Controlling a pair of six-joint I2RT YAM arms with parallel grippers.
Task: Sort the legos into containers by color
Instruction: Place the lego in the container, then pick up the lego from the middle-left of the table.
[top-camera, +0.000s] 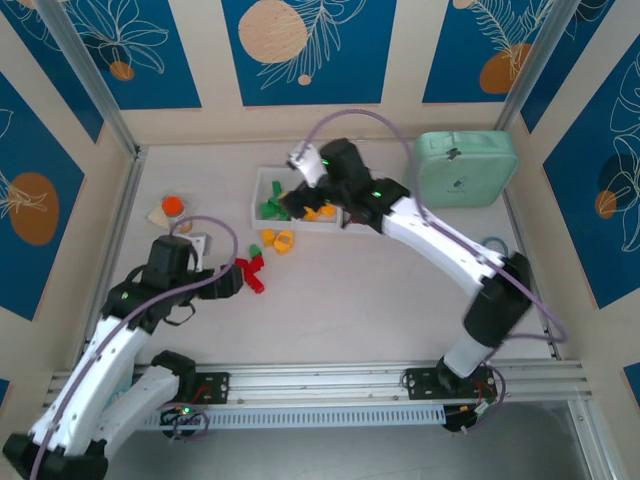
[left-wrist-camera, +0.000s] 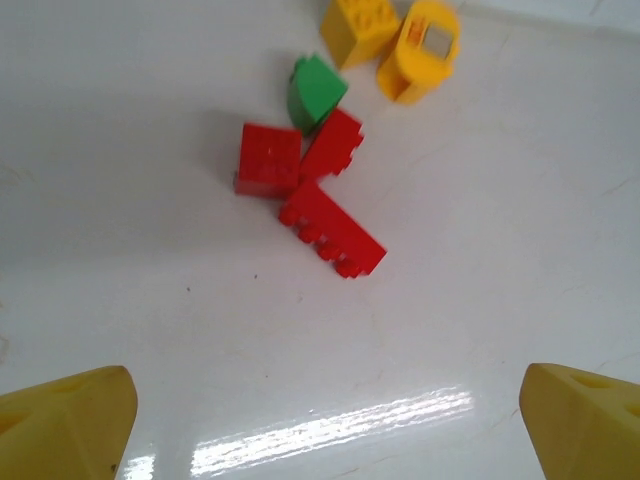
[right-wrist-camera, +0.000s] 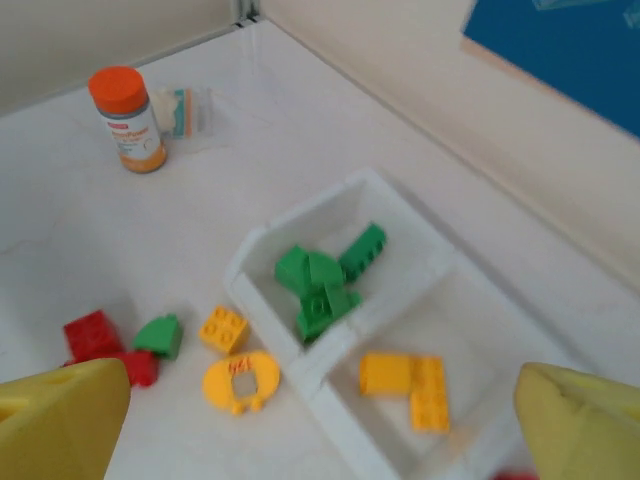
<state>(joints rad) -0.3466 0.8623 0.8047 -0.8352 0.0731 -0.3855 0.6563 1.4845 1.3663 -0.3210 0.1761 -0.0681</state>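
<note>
Partly sorted. Green legos (right-wrist-camera: 322, 280) are seen in the end compartment of the tray (right-wrist-camera: 300, 210), two yellow bricks (right-wrist-camera: 408, 385) in the middle one (the third is mostly cut off). Left loose on the table (left-wrist-camera: 500, 250): three red bricks (left-wrist-camera: 305, 195), one green piece (left-wrist-camera: 315, 90), a yellow brick (left-wrist-camera: 360, 28) and a yellow ring piece (left-wrist-camera: 420, 55). Left gripper (left-wrist-camera: 320, 420) and right gripper (right-wrist-camera: 320, 400) are both spread apart, nothing held.

- A lab-style robot test cell.
- Silver aluminium rail (top-camera: 330, 378) along the white tabletop's (top-camera: 360, 300) near edge carries two white-and-black robot arms (top-camera: 100, 370) (top-camera: 440, 240).
- Beige walls (top-camera: 210, 60) with blue leaf-print panels (top-camera: 360, 55) enclose its other edges.
</note>
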